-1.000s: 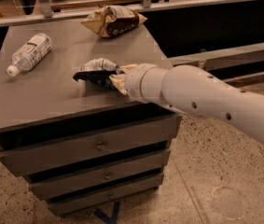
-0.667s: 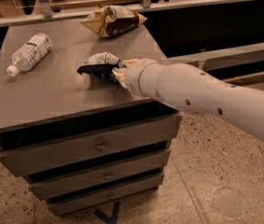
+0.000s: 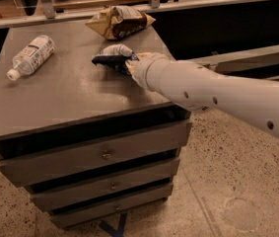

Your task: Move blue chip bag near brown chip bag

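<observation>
"Fingers: spread or closed?"

"Closed. My gripper (image 3: pixel 129 63) pinches the blue chip bag (image 3: pixel 110 57) at its right end, right of the middle of the tabletop (image 3: pixel 70 95). I cannot tell whether the bag rests on it or hangs just above."

"And from the left?"

"A bottle (image 3: pixel 30 56) lies on its side near the left edge, contents unclear. Open top stretches between it and my bag. Just beyond my bag, apart from it, the brown chip bag (image 3: pixel 120 21) sits at the far edge. My arm (image 3: pixel 218 95) crosses the right edge."

"Below?"

"Three drawers (image 3: pixel 99 154), insides hidden."
</observation>
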You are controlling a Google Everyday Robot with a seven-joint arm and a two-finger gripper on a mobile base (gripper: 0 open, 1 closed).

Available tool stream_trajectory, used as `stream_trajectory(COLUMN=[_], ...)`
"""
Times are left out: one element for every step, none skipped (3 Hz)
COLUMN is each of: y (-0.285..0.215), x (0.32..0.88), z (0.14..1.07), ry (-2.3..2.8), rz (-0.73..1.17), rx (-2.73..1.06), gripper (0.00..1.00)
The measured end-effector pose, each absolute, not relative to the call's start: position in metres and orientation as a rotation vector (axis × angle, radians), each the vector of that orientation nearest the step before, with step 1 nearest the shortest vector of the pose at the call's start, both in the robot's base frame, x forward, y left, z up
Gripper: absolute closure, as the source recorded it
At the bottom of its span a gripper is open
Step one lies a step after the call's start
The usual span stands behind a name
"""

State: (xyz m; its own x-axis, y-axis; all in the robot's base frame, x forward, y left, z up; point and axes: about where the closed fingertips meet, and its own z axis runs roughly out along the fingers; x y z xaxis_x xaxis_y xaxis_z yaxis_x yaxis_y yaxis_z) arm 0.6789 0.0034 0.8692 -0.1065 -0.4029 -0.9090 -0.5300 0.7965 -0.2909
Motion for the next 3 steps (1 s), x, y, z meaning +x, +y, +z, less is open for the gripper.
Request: stream_trajectory(y=[0.002, 0.003, 0.006], x=[0.701, 0.72, 0.733], z=[0.874, 0.883, 0.89], ry=[1.719, 1.709, 1.7], rz=[0.089, 0.067, 0.052], rx=[-0.694, -0.675, -0.658], gripper=[1.0, 1.0, 0.82])
